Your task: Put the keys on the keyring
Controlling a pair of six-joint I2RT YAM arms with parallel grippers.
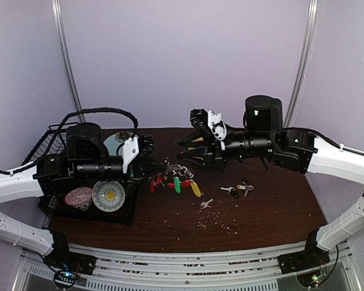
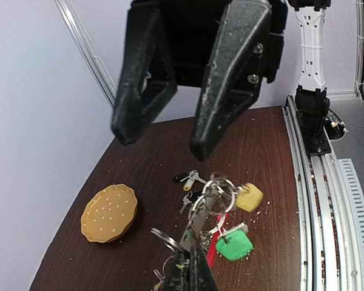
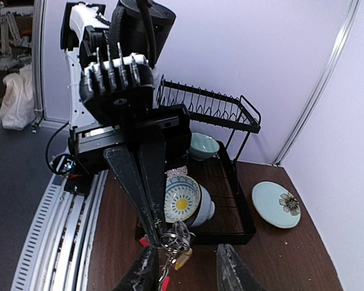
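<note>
The keyring is a bunch of silvery rings with red, green and yellow tags, held above the table's middle. My left gripper is shut on it; in the left wrist view the fingers pinch the rings, and the green tag and yellow tag dangle. My right gripper is open and empty, just beyond the keyring. In the right wrist view its fingers straddle the ring bunch. Loose keys and a single key lie on the table; the cluster also shows in the left wrist view.
A black dish rack at the left holds a patterned bowl and a teal bowl. A light-blue plate lies behind the rack. A yellow plate lies on the table beneath the right arm. Crumbs dot the wood.
</note>
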